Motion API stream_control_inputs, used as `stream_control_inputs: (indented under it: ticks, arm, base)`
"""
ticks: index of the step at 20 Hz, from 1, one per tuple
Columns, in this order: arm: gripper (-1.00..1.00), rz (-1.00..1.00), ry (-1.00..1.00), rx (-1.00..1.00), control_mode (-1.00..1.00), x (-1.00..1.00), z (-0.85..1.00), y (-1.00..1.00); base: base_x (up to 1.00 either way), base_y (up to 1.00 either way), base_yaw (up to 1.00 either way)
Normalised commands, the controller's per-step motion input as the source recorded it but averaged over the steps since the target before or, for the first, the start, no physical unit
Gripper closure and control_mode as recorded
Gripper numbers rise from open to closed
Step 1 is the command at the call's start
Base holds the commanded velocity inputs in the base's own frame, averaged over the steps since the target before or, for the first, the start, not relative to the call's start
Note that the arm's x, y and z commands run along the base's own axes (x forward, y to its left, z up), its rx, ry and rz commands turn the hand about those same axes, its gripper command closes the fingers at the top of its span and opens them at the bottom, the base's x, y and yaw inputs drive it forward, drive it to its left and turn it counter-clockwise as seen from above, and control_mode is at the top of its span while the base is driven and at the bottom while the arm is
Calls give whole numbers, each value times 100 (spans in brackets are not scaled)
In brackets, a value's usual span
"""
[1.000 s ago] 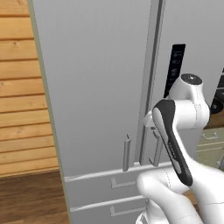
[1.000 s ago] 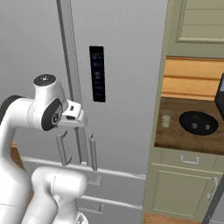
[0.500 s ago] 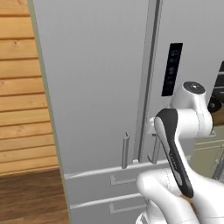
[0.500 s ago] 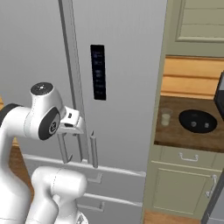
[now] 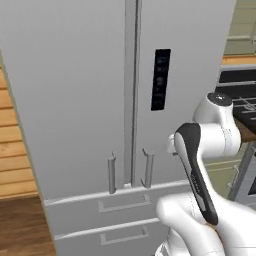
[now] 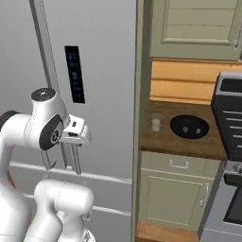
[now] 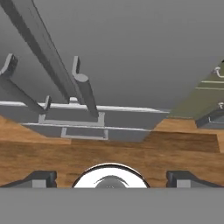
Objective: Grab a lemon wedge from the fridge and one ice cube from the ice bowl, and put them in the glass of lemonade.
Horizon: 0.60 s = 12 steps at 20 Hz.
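Your arm rises from the base, folds at the elbow and reaches forward at mid height. The white wrist projects level from the round joint housing. In the hand view, the gripper has its two dark fingertips set far apart at the lower edge. The jaws stand wide, with nothing between them.

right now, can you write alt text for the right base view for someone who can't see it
A white robot arm stands facing the closed grey fridge, near its bar handles. To the right, a wooden counter holds the glass of lemonade beside the black ice bowl, below olive-green cabinets.
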Motion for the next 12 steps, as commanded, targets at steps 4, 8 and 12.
stream_control_inputs:
  ticks: [4, 8, 12]
  arm:
    - [-100, 0, 0, 0, 100, 0, 0, 0]
    - [-100, 0, 0, 0, 100, 0, 0, 0]
    - [-100, 0, 0, 0, 100, 0, 0, 0]
  base:
    - [-19, -98, 0]
    - [-15, -91, 0]
    - [-8, -82, 0]
